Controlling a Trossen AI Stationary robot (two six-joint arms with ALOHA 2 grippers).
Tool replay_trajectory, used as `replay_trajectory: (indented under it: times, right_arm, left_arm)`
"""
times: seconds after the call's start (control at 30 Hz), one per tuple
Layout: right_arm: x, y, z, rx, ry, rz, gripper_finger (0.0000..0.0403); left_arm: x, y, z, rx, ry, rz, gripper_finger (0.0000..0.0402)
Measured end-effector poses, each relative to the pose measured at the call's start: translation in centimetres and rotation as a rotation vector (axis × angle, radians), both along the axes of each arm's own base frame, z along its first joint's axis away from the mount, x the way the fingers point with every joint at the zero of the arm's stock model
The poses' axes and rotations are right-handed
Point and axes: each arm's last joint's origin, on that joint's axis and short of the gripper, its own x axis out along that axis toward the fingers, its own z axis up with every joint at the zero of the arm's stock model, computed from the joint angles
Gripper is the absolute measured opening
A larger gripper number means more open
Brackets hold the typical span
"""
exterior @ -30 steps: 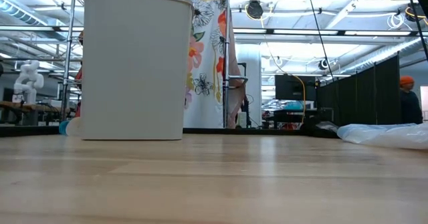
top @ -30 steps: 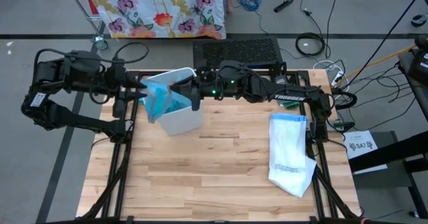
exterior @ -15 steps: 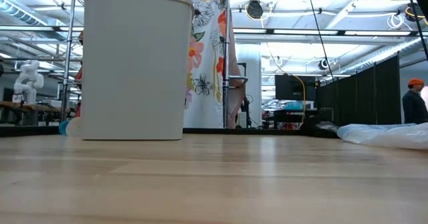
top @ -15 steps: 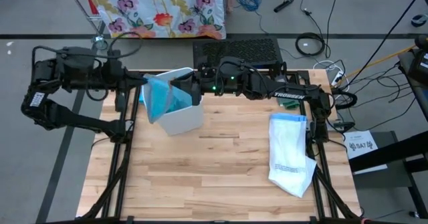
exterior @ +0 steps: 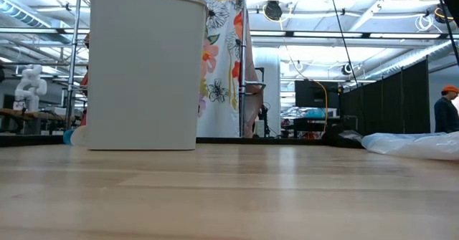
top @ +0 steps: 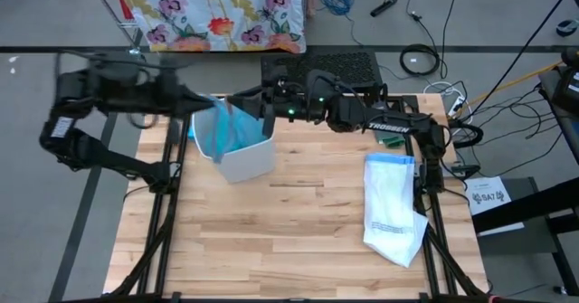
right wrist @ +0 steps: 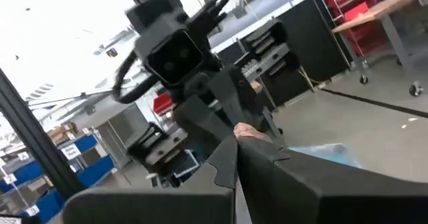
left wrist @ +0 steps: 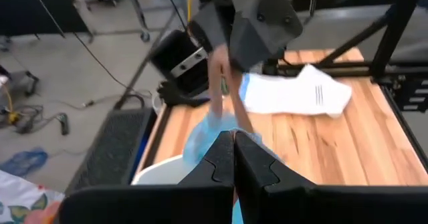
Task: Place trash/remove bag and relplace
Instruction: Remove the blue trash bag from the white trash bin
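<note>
Behind the rig lay grey floor strewn with cables and a floral cloth (top: 217, 9) hung on a stand; the pale plank worktop (top: 298, 240) carried only two things.

Left gripper (top: 201, 104) was clenched on one edge of the thin, crinkly, translucent light-blue plastic bin liner (top: 217, 133). In the left wrist view its fingers (left wrist: 221, 160) met with blue film just beyond them. Right gripper (top: 237, 100) was also clenched, apparently on the opposite edge of the liner; what it pinched could not be confirmed from its own wrist view. The two grippers stood close together above the bin's mouth, the liner hanging between and below them.

Container: white rectangular plastic bin (top: 246, 158), upright, directly beneath both grippers. The liner was partly lifted, its lower part apparently inside the bin. Contents of liner: nothing could be made out through the film; no loose scraps showed on the worktop.

Replacement, the larger white plastic bag with blue hem and small print (top: 391, 208), lay flat well away from both grippers, near the right arm's base.

Risks, judged:
- thin film might tear if the grippers pulled apart or jerked upward;
- a slipped pinch on either side would tip the liner and spill whatever it holds;
- the liner might cling to the bin, lifting or toppling it.
</note>
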Motion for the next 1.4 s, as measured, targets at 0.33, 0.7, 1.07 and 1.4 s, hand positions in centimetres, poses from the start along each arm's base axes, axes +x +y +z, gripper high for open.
replay_trajectory:
  times: [0.33,0.7,1.07,1.4]
  right_arm:
    - [0.1,0.3,-0.3,-0.022,0.023,0.006,0.0000]
    - [0.2,0.5,-0.8,0.003,0.079,0.017,0.0000]
    - [0.3,0.5,-1.0,0.022,0.102,0.020,0.0000]
    - [0.2,0.4,-0.6,0.039,0.062,-0.007,0.0000]
  left_arm:
    - [1.2,0.3,-0.4,-0.019,0.030,0.017,0.0028]
    - [-0.1,0.0,-0.8,-0.059,0.075,0.044,0.0098]
    - [-1.2,-0.1,-1.1,-0.058,0.122,0.061,0.0107]
    - [-2.3,-0.3,-0.7,-0.050,0.082,0.060,0.0108]
